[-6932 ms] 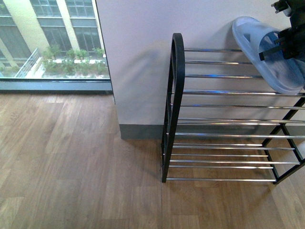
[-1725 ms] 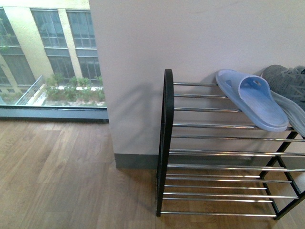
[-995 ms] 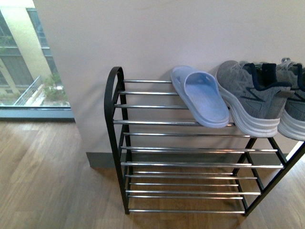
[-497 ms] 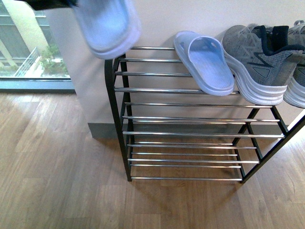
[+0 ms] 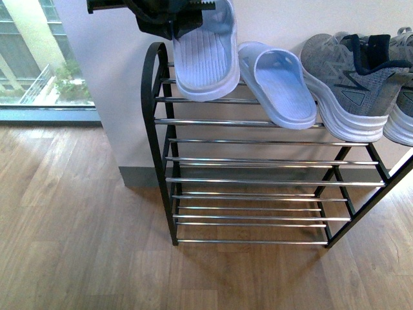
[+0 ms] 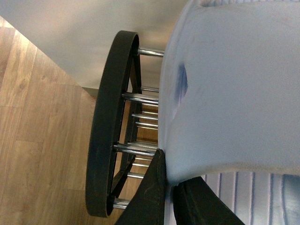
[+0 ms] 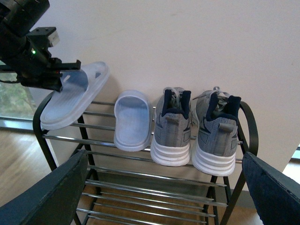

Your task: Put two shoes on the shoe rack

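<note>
The shoe rack [image 5: 158,129] stood against a pale wall on wood flooring, black frame with chrome bars in tiers. The left gripper [image 5: 169,16] was clamped on a pale blue slide sandal [image 5: 205,58] by its strap end, holding it tilted, heel end down, over the rack's left end; the front view showed its ribbed sole facing out and its lower edge at or just above the top-tier bars, but contact could not be judged. In the left wrist view the held sandal [image 6: 234,93] filled most of the picture, with the rack's curved black side frame [image 6: 108,126] beside it and dark fingers [image 6: 150,192] pinching its edge. Just beside it on the top tier lay the second slide sandal [image 5: 279,84], flat and strap up. To the right of that sat two grey sneakers [image 7: 172,126] side by side on the same tier, heels outward, white soles on the bars. The right gripper [image 7: 164,192] hung well back from the rack, its two dark fingers [image 7: 47,197] spread wide at the edges of its wrist view, holding nothing.
</note>
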